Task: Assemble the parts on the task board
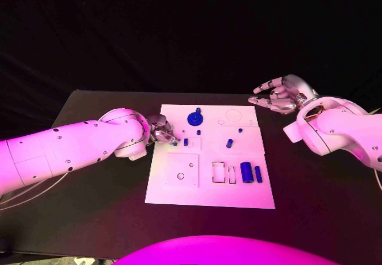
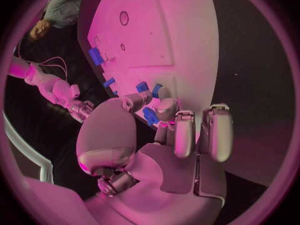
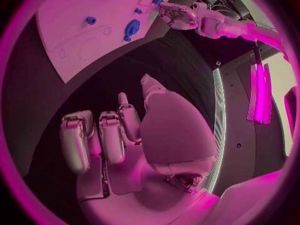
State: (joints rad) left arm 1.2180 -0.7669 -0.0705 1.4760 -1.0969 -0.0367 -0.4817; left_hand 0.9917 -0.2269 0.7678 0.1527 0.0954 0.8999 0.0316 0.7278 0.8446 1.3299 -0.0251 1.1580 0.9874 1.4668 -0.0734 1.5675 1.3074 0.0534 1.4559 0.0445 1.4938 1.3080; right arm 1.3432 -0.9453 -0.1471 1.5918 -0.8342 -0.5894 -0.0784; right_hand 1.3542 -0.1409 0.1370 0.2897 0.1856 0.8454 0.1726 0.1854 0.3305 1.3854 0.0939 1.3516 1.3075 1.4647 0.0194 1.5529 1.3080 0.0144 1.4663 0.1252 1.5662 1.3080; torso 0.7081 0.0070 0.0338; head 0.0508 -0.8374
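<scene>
left hand [image 1: 162,132] at the board's [image 1: 239,196] left edge, fingertips pinching a small blue peg [image 2: 150,116] | peg slots just beyond its fingers, so left is nearer | right hand [image 1: 280,94] hovers off far-right corner, fingers loosely spread, holding nothing

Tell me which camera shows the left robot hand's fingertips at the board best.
The left wrist view: the left robot hand has its fingertips among small blue parts at the task board edge. The head view shows it small, fingertips hard to make out. The right wrist view shows it tiny and distant.
</scene>
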